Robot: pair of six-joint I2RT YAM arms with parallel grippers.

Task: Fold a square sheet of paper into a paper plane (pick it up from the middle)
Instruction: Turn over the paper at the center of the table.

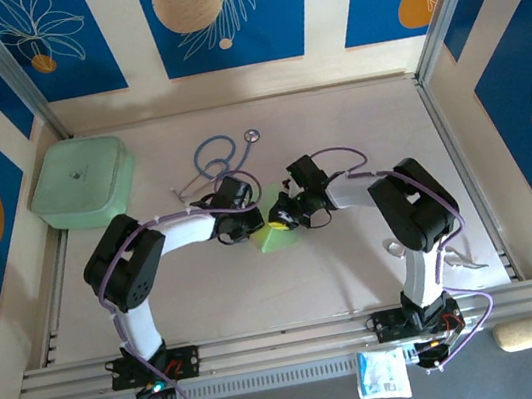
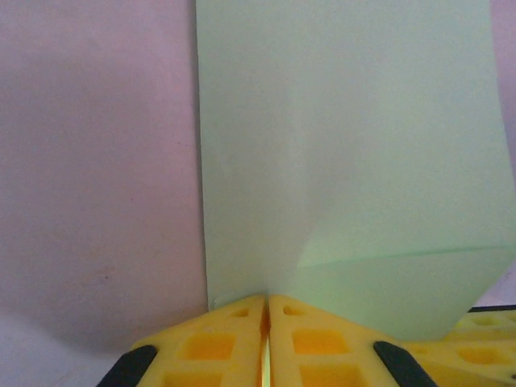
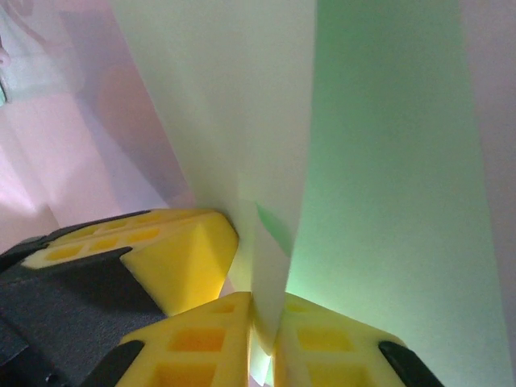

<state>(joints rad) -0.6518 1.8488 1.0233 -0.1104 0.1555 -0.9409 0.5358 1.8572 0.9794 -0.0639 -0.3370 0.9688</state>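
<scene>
Thin pale green square sheet of paper [image 1: 274,237], partly folded, sits mid tabletop [image 1: 355,125] between both arms. The left gripper [image 2: 267,310] is pressed together, pinching the paper's edge. The right gripper [image 3: 264,322] pinches a fold just beside it. Blue stethoscope [image 1: 218,154] and mint-green box [image 1: 81,181] lie behind, well apart.

No legible text or markings

1. The left arm [image 1: 190,230] and the right arm [image 1: 356,190] had white tubular links joined by bulky black housings.
2. Thin purple cables [image 1: 339,151] ran along both.
3. The left end effector [image 2: 266,300] and the right end effector [image 3: 264,318] bore yellow honeycombed plastic fingers [image 2: 210,343] with black inserts [image 2: 401,355].
</scene>
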